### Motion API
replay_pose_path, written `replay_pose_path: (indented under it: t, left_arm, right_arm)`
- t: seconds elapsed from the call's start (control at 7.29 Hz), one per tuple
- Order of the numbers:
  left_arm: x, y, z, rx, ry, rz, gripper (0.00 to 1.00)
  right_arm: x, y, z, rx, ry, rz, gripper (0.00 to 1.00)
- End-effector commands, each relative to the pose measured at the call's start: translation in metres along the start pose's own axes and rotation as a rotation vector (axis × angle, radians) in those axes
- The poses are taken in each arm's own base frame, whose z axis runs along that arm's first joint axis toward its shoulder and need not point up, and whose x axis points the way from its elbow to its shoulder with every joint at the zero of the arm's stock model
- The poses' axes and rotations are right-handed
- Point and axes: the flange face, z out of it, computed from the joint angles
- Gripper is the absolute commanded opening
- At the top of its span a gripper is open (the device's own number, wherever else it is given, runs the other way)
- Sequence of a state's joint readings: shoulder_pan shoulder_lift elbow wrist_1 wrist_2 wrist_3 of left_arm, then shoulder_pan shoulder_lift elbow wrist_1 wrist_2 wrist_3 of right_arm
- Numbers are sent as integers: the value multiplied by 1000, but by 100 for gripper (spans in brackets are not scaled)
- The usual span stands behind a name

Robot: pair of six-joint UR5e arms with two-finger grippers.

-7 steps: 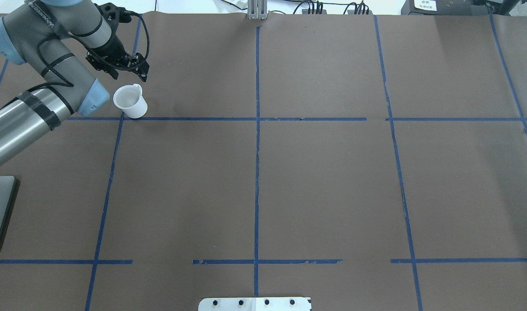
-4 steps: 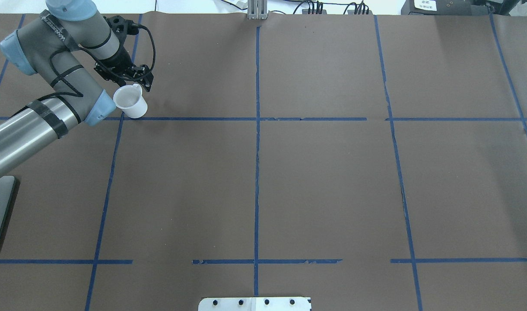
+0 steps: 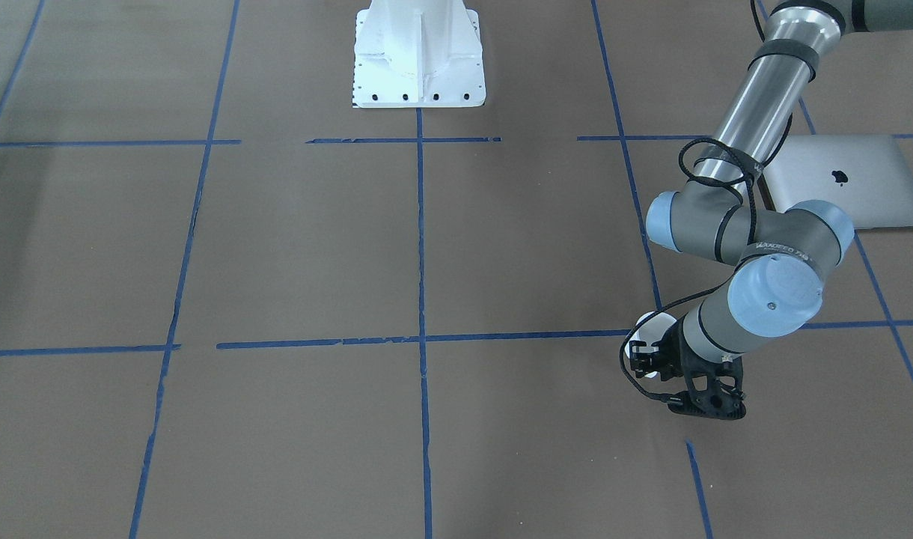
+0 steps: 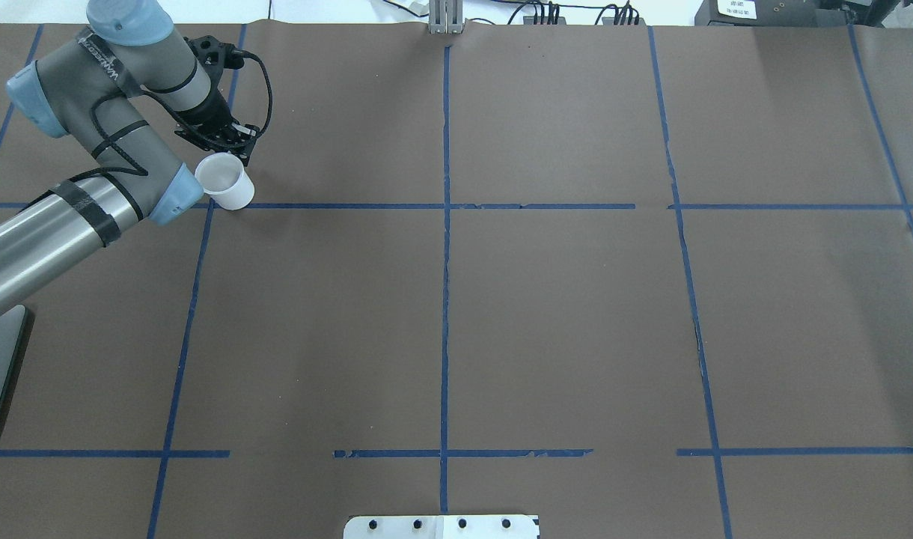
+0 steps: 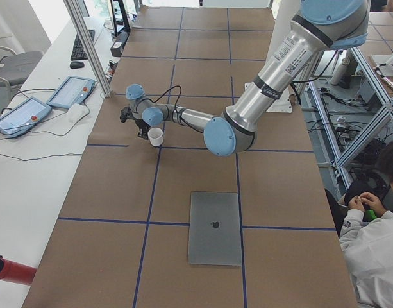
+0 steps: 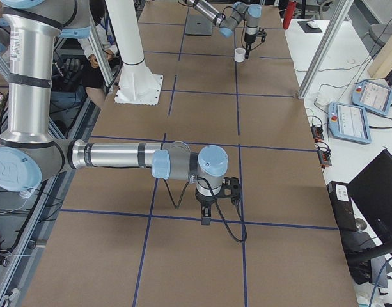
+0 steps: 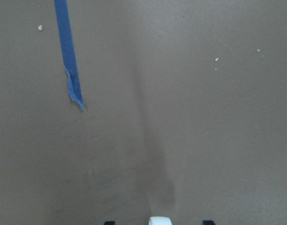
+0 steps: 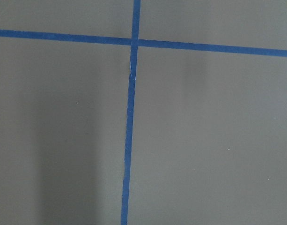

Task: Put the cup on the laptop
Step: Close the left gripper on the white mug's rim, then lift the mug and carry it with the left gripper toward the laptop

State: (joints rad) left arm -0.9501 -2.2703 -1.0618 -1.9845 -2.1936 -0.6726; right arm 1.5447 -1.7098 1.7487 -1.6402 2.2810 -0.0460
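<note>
Left gripper [image 4: 233, 147], jaws closing, at cup's [image 4: 222, 181] far side; cup prob. light, stiff, slick (pinch rim, not tapered wall).

Matt white cup [image 4: 224, 184], smooth silver-grey metallic laptop [image 5: 215, 239].

Apple logo [image 3: 840, 177] — laptop [image 3: 879, 161] lid
</note>
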Motion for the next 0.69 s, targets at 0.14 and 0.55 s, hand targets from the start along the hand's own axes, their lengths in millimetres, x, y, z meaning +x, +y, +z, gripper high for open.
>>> replay_pose_path:
  t: [0.14,0.55]
  left_arm:
    - [-37,2,-55,65,4,-48,0]
    - [-132,169,-96,64,-2,-61,0]
  right_arm:
    - [0,0,0,1,0,-1,100]
    - [0,0,0,0,0,0,100]
